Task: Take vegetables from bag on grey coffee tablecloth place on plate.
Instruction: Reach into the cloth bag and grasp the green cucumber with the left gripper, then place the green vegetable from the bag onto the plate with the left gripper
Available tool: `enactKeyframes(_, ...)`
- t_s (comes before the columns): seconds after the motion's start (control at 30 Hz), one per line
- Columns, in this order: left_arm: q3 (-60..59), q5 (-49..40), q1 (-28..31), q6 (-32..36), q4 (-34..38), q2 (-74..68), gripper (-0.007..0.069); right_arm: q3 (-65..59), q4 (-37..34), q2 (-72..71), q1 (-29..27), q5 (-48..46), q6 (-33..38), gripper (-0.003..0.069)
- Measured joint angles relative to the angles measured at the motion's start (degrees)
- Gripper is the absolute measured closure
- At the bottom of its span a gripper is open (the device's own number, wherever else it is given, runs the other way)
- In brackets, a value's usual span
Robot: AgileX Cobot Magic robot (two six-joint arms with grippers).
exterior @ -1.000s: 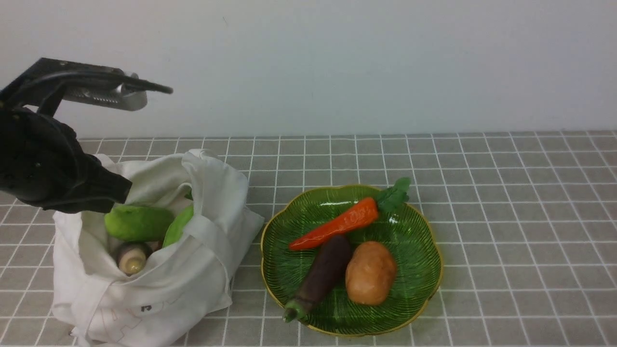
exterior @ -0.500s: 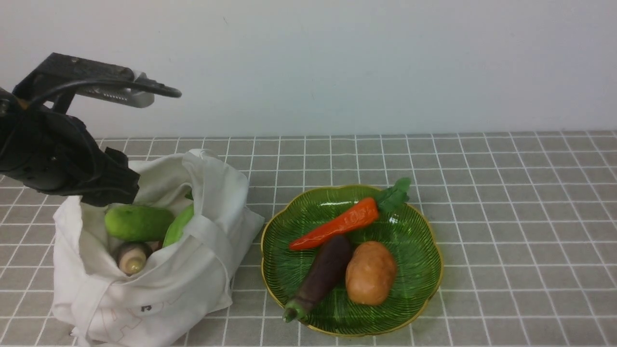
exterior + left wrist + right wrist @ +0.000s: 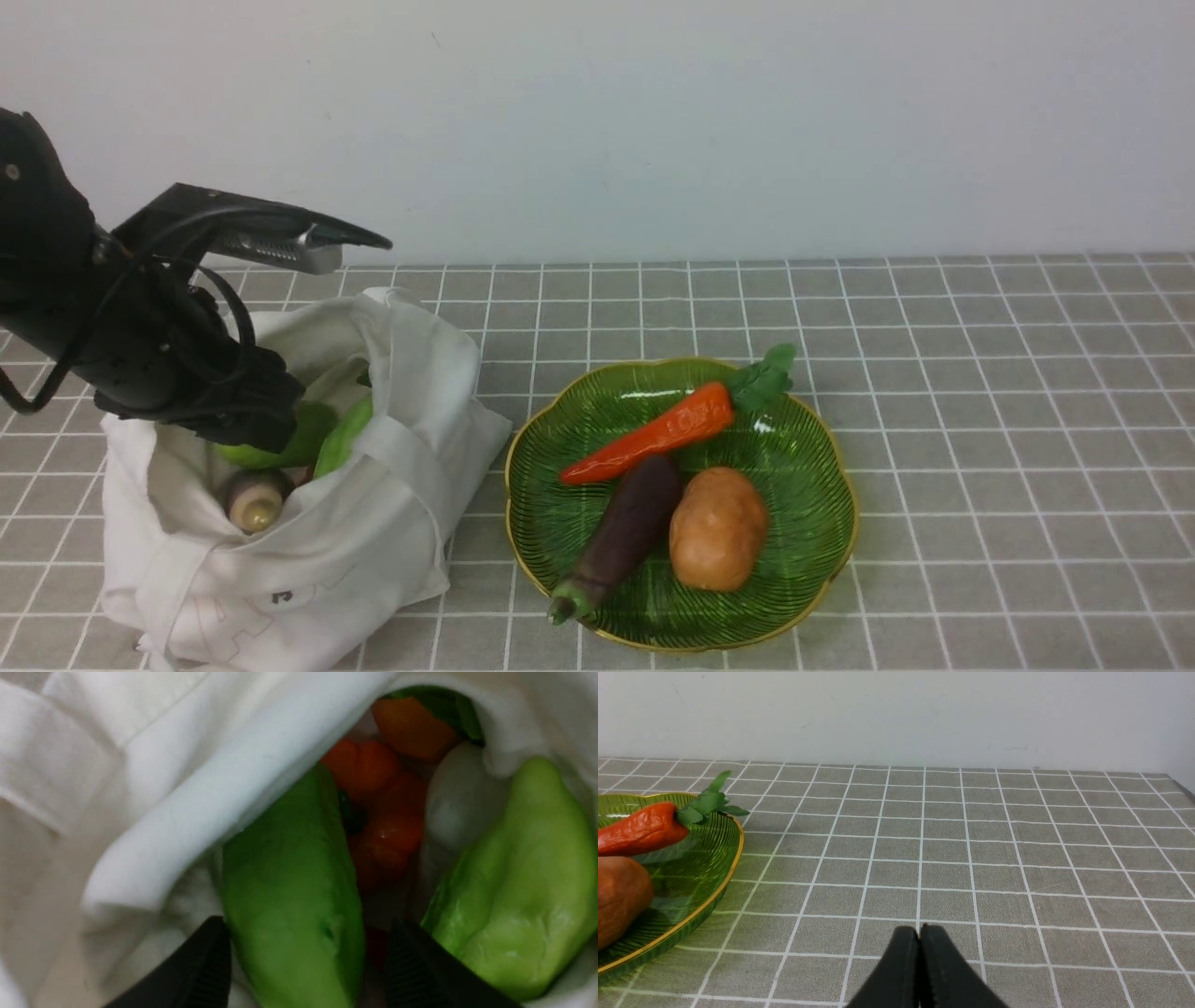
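Front view: three vegetables (image 3: 653, 434) on one plate (image 3: 814, 560); left gripper (image 3: 307, 926) spread around cucumber (image 3: 285, 868), right gripper (image 3: 920, 929) closed

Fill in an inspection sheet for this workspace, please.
Surface: grey grid tablecloth, flat.
Job's things: carrot, eggplant, potato on plate; cucumber and other vegetables in bag.
Clutter: nothing seen.
Grippers: left gripper open, straddling cucumber inside bag; right gripper shut, empty, over the tablecloth.
Cables: black cable loops on left arm.
Surroundings: plain white wall.
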State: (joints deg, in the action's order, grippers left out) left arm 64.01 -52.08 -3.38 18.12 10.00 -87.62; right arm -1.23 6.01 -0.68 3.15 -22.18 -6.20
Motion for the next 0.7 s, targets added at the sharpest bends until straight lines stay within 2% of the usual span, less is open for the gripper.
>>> enactKeyframes(0.07,0.0,0.0,0.0,0.0,0.0,-0.4,0.0311,0.0,0.0,0.0,0.0,0.0,0.0,0.0673)
enactKeyframes(0.33,1.1,-3.9,0.0,0.0,-0.1,1.0,0.0316,0.0,0.0,0.0,0.0,0.0,0.0,0.0673)
enactKeyframes(0.43,4.0,-10.0,0.0,-0.2,-0.1,6.0,0.0316,0.0,0.0,0.0,0.0,0.0,0.0,0.0673)
enactKeyframes(0.7,8.1,-18.1,0.0,-2.1,3.1,20.0,0.0316,0.0,0.0,0.0,0.0,0.0,0.0,0.0673)
